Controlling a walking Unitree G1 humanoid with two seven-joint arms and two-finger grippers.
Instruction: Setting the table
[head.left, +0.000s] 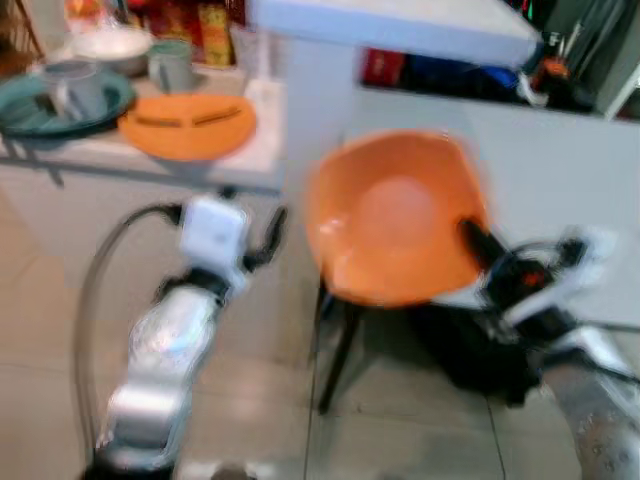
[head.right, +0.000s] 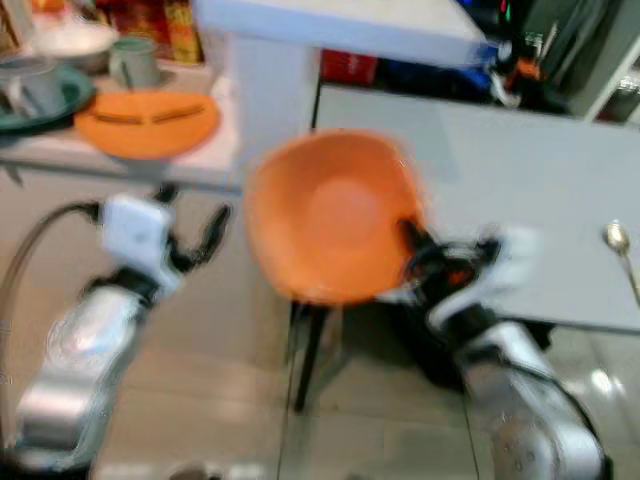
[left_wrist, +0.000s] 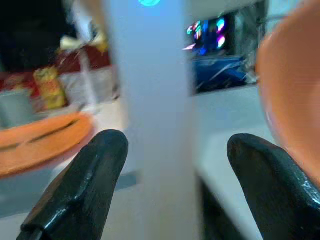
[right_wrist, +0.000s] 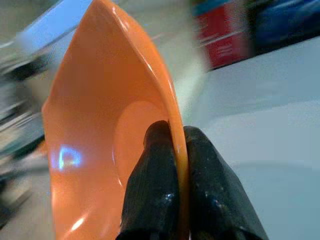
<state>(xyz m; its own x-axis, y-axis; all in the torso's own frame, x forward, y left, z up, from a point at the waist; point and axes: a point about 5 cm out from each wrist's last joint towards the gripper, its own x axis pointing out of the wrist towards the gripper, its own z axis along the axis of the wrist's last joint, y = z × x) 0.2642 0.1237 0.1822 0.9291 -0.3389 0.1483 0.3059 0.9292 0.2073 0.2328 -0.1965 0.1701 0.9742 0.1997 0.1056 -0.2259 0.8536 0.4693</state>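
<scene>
Forward, right claw (right_wrist: 177, 145) clamping orange bowl (right_wrist: 95, 145)

Right claw (head.left: 470, 232) clamps the rim of the orange bowl (head.left: 395, 215), which is tipped on edge and blocks the gap between both arms and the white pillar (head.left: 300, 90) behind. Grey bench (head.right: 500, 190) beyond the bowl is largely bare, only a spoon (head.right: 620, 250) near its right edge. Left bench (head.left: 180, 155) is crowded: orange plate (head.left: 187, 125), green plate (head.left: 65, 100), mug (head.left: 172, 65). Left claw (left_wrist: 172, 180) is spread wide, the pillar straight ahead of it.
</scene>
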